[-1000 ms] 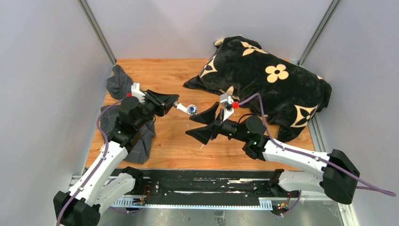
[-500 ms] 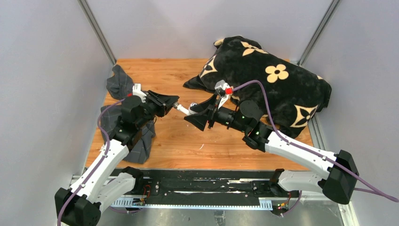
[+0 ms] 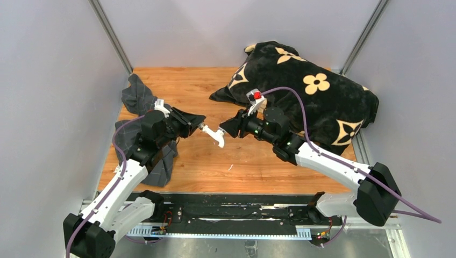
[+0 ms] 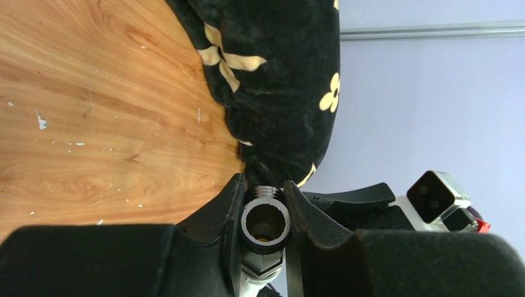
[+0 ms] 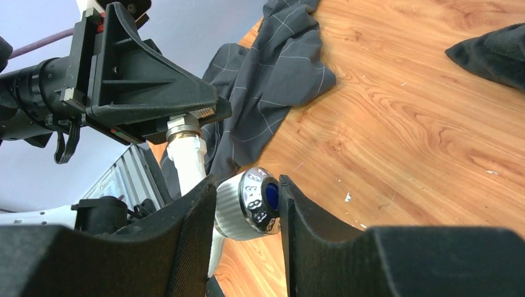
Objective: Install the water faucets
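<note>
Right gripper, wide open a second ago, has swung in and narrowed until its pads seem to touch the round metallic end of the white tap body, held above the tabletop by the left gripper clamped on its threaded end, so the two-handed fitting step can likely begin.

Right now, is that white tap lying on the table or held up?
Held up, clear of the table: the left gripper clamps the threaded end of the white tap, the right gripper is at its round knob, not yet pinching it.

White plastic tap body, matt wooden table
</note>
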